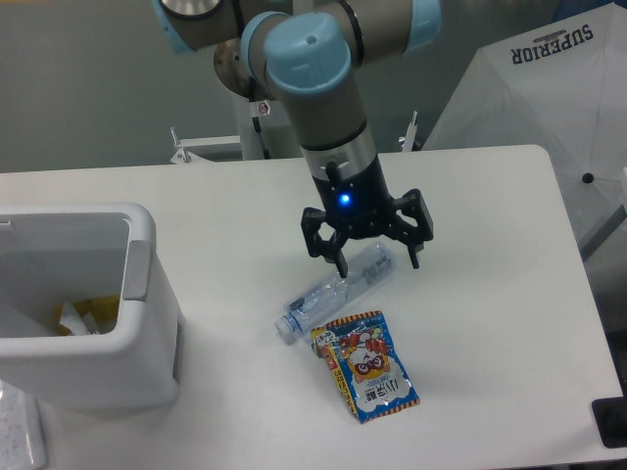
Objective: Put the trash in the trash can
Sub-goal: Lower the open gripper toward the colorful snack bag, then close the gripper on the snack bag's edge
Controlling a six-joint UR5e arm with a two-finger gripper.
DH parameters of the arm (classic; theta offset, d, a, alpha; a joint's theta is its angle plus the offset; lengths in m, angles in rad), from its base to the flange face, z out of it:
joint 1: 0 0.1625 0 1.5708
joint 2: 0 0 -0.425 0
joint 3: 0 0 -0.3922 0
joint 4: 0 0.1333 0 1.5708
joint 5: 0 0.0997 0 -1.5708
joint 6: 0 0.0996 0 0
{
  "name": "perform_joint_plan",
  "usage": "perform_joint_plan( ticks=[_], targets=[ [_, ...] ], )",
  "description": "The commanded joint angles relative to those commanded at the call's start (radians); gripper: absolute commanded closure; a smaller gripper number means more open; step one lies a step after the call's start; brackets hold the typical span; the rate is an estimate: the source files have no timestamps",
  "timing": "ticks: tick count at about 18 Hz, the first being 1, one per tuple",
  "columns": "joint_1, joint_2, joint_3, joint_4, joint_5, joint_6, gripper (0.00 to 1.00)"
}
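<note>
A clear plastic bottle (338,292) with a blue cap lies on its side on the white table (490,294), cap toward the front left. A flat blue-orange snack packet (367,367) with a cartoon face lies just in front of it. My gripper (377,262) is open and hangs over the bottle's far end, one finger on each side of it. The finger on the right of the image does not touch the bottle; I cannot tell whether the one on the left does. The white trash can (83,313) with a grey side handle stands at the left edge, with some yellow and white scraps inside.
A white umbrella lettered SUPERIOR (549,88) stands behind the table's far right corner. A dark object (612,423) sits at the table's front right edge. The arm's base mount stands behind the table's back edge.
</note>
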Motion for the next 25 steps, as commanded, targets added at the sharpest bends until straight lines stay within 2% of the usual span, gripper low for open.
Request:
perform_joint_plan(
  ticks=[6,9,12,16,19,21,25],
  targets=[
    [-0.005,-0.032,-0.005,0.006,0.029,-0.011,0.00],
    [-0.003,-0.078,0.000,0.012,0.041,-0.026,0.00],
    [-0.012,-0.126,-0.002,0.020,0.072,-0.165,0.00],
    [-0.031,-0.210,0.040,0.041,0.068,-0.310,0.00],
    [-0.072,-0.294,0.071,0.069,0.068,-0.441,0.00],
    [-0.083,-0.327,0.078,0.071,0.068,-0.469,0.00],
    [-0.091,-0.353,0.094,0.071,0.064,-0.497,0.00]
  ],
)
